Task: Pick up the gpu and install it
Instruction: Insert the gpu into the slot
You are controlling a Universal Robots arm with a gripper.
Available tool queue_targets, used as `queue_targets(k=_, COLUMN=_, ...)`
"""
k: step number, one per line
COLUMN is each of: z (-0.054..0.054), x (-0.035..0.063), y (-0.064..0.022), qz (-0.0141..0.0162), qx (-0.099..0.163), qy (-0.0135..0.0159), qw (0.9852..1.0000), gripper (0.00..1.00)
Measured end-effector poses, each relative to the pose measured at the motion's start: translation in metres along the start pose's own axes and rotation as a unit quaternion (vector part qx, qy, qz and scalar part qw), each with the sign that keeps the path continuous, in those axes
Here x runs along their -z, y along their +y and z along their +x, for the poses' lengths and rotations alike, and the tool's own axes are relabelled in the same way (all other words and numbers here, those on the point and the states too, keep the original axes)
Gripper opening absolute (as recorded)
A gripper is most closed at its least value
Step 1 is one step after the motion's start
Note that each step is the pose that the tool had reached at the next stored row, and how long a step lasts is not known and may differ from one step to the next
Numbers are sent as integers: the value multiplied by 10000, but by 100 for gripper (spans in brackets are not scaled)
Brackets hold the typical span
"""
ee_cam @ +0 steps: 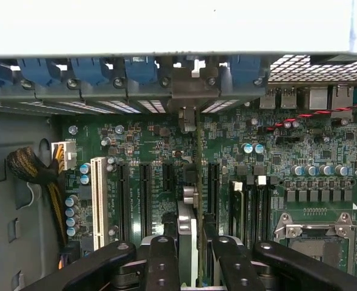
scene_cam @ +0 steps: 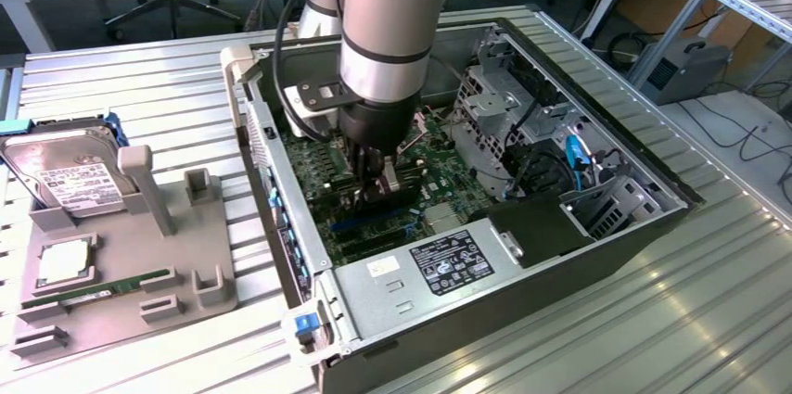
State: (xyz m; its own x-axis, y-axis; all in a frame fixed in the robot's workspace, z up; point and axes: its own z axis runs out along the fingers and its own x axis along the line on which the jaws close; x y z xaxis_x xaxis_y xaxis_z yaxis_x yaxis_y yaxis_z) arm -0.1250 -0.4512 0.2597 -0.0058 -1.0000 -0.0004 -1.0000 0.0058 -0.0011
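**While the card stands over its slot: GPU seating, risks and surroundings**

Item: gpu (ee_cam: 189, 239), held edge-on and upright in the claw (ee_cam: 190, 267), whose fingers (ee_cam: 161, 267) are closed narrow on either side of the card. Location: inside the open computer case (scene_cam: 619, 227), low over the motherboard (ee_cam: 269, 163), with the card's bracket end toward the rear slot openings (ee_cam: 184, 100).

Risks, as judged:
- Misalignment. Several black expansion slots (ee_cam: 145, 200) lie parallel and close together; a slight sideways offset would set the card edge on slot plastic or in the wrong slot.
- Tilt. An uneven press could seat one end only.
- Bracket fouling on the case's rear frame.
- Finger contact with board parts just beside the card.

Surroundings:
- white slot (ee_cam: 97, 197), beside the black ones.
- CPU socket (ee_cam: 314, 227), near but apart.
- power supply (scene_cam: 433, 269) and drive cage (scene_cam: 502, 102), crowding the arm's room.
- hard drive (scene_cam: 69, 176) and memory stick (scene_cam: 118, 285) on the grey holder (scene_cam: 185, 306), on the bench (scene_cam: 148, 88), well apart.
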Motion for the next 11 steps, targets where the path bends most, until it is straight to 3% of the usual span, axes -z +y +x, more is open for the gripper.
queue_targets(k=11, z=1, x=-26, y=0, qz=0, qx=0, qy=0, qw=10000, gripper=27)
